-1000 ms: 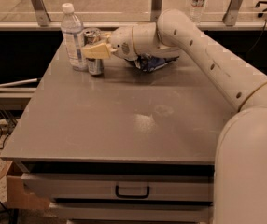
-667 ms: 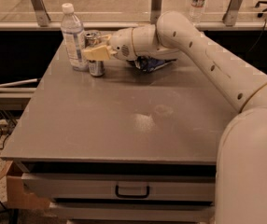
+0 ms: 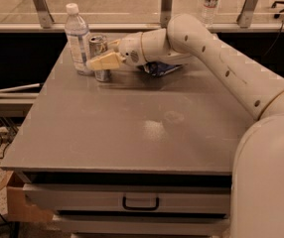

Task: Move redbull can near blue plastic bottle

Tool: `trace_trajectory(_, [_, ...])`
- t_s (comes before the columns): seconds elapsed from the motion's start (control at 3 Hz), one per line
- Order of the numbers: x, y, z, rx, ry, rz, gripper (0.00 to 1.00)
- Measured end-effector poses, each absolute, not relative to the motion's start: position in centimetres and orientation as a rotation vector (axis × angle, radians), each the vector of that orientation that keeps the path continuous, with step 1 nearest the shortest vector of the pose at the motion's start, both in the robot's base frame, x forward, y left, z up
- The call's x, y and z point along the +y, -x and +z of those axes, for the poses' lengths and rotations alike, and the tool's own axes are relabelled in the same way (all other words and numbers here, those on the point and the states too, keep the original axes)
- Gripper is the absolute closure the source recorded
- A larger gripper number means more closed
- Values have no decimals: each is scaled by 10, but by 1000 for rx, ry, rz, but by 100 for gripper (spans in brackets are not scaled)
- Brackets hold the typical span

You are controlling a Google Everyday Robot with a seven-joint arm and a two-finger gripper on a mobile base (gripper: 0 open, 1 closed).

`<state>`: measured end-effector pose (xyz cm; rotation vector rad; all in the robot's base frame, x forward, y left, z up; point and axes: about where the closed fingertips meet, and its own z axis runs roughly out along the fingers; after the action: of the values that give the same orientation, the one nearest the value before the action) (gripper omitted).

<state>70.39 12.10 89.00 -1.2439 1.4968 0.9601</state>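
Observation:
The redbull can (image 3: 98,43) stands upright on the grey table (image 3: 132,128) at its far left, right beside the blue plastic bottle (image 3: 77,38), which stands just left of it. My gripper (image 3: 101,55) reaches in from the right and straddles the can. One tan finger (image 3: 102,62) crosses the can's front and the other sits behind it. The jaws are open around the can, whose base rests on the table.
A dark blue foil snack bag (image 3: 160,68) lies under my arm, right of the can. A second clear bottle (image 3: 210,1) stands on the ledge beyond the table. A drawer handle (image 3: 141,202) shows below the table's front edge. A cardboard box (image 3: 19,202) sits on the floor at left.
Almost nothing has moved. The gripper stays at the can beside the bottle, and the can has not shifted.

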Motion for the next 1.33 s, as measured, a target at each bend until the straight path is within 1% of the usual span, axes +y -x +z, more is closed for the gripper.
trace_trajectory(0.33, [118, -704, 887, 1505, 1248, 941, 0])
trace_trajectory(0.67, [115, -704, 887, 1509, 1253, 928, 0])
trace_trajectory(1.0, [94, -694, 888, 1567, 1258, 861, 0])
trace_trajectory(1.33, [58, -675, 891, 1666, 1252, 744, 0])
